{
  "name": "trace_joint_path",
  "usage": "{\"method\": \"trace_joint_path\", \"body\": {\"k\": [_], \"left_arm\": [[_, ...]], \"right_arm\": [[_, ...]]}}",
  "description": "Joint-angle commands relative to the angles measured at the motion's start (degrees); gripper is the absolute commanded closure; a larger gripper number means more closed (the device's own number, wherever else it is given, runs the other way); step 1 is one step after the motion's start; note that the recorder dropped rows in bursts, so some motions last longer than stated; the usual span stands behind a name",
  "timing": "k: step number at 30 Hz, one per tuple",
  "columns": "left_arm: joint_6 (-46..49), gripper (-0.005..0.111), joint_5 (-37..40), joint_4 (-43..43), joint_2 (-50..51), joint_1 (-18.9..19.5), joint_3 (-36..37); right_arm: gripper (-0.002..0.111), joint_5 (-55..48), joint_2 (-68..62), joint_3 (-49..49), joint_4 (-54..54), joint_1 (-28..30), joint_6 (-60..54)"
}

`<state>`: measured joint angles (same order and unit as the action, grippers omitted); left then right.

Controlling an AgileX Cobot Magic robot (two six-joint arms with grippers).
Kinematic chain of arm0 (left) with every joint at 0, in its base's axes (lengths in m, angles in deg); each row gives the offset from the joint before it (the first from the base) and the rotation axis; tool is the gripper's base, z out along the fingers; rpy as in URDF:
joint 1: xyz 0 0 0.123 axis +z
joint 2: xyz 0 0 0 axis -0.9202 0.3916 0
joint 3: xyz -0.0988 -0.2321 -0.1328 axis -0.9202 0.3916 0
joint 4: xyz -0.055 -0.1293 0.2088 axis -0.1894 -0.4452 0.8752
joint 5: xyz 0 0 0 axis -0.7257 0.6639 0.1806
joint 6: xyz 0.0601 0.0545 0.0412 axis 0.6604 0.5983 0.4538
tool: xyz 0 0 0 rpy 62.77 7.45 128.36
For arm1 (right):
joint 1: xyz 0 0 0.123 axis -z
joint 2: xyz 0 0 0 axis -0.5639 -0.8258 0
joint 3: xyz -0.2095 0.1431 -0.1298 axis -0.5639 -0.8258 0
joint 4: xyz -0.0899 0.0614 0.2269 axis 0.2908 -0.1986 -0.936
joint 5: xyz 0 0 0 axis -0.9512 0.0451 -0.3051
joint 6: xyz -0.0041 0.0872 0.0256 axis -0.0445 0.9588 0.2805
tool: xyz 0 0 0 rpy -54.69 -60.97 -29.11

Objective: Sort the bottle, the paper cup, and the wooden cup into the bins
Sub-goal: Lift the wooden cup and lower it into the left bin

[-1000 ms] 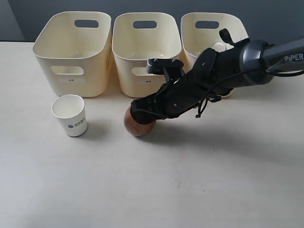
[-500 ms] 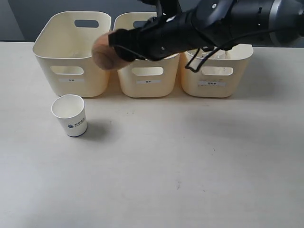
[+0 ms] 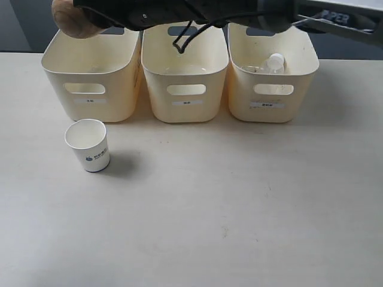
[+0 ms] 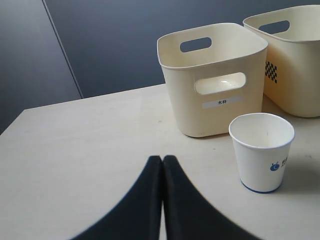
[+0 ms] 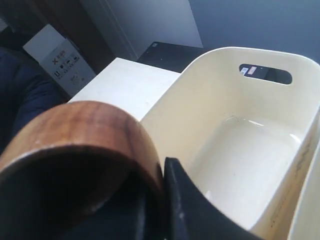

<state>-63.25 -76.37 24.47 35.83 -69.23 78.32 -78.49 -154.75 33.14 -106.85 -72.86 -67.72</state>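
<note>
My right gripper reaches across to the far left, shut on the rim of the wooden cup, held above the back of the left bin. The right wrist view shows the brown cup pinched at its wall over that bin's bare inside. The white paper cup with a blue logo stands on the table in front of the left bin. The bottle lies inside the right bin. My left gripper is shut on nothing, low over the table near the paper cup.
The middle bin stands between the other two against the table's back edge. The left wrist view shows the left bin and part of the middle bin. A dark wall rises behind the table.
My right arm has lifted the wooden cup off the table and carried it up and left, from in front of the middle bin to above the left bin.
</note>
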Motion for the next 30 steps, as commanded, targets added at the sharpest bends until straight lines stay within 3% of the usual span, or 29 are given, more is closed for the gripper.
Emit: {"method": "trace_joint_path", "body": {"k": [1,14,17,21,22,30], "left_arm": [[-0.1,0.107,0.0,0.0,-0.3,-0.2,0.1],[-0.1,0.107,0.0,0.0,-0.3,-0.2,0.1],[-0.1,0.107,0.0,0.0,-0.3,-0.2,0.1],[-0.1,0.107,0.0,0.0,-0.3,-0.2,0.1],[-0.1,0.107,0.0,0.0,-0.3,-0.2,0.1],[-0.1,0.107,0.0,0.0,-0.3,-0.2,0.1]], "right_arm": [[0.108,0.1,-5.0,6.7,-0.2,0.1,1.3],[0.104,10.6,-12.9,11.9,1.9,0.1,0.9],[0.087,10.6,-13.5,11.9,3.6,0.1,0.9],[0.049,10.4,-13.9,11.9,3.2,0.1,0.9],[0.045,10.4,-14.0,11.9,2.7,0.1,0.9],[0.064,7.3,-14.0,11.9,2.7,0.1,0.9]]}}
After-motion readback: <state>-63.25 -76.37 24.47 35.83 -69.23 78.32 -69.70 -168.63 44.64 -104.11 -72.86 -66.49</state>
